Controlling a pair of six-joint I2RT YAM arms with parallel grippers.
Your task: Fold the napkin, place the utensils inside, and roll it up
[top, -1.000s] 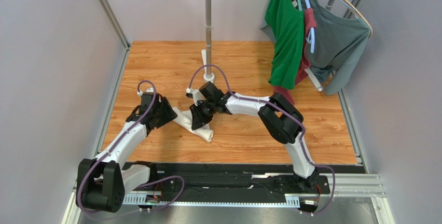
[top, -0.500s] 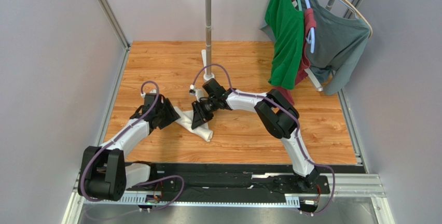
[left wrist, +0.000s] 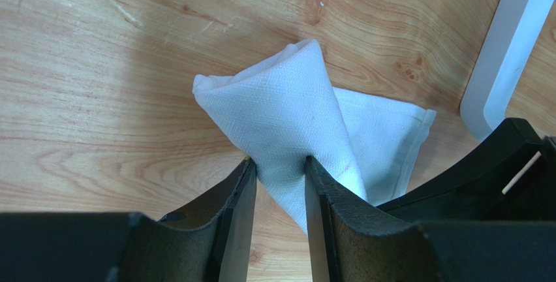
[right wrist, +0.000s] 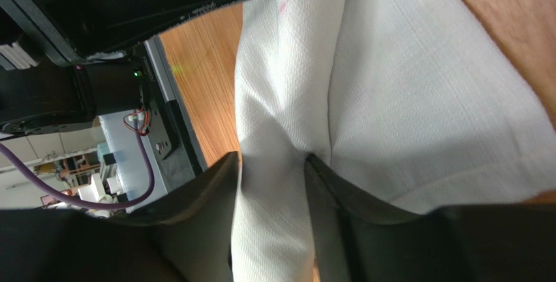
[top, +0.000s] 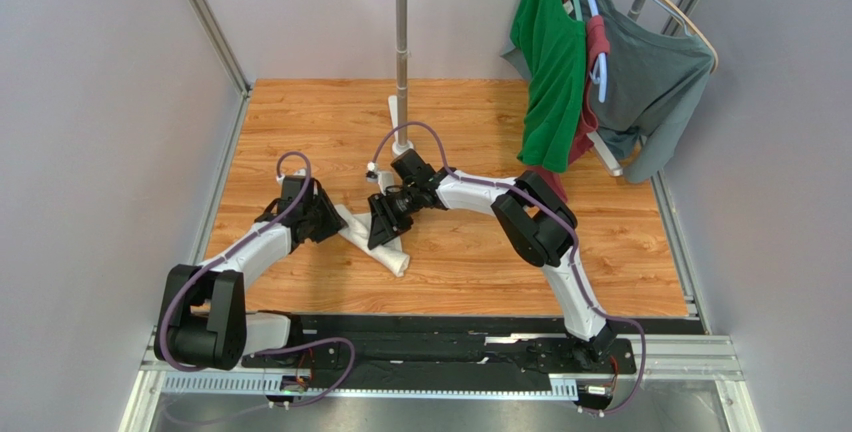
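Wooden tabletop (top: 480, 262), grey walls (top: 100, 102): my left gripper (left wrist: 277, 164) closes on the white napkin (left wrist: 287, 112) while my right gripper opens to let it go.

Wood-grain table (top: 300, 122) enclosed by plain grey walls (top: 100, 102) and slim aluminium corner posts (top: 205, 22), under even light. A white pole stand (top: 402, 42) rises from the far middle of the table. Right of the stand, a green shirt (top: 550, 72), a dark red garment (top: 598, 37) and a grey shirt (top: 650, 82) hang from hangers (top: 665, 2). Nearer than the stand, a black rail (top: 450, 337) runs along the table's near edge.
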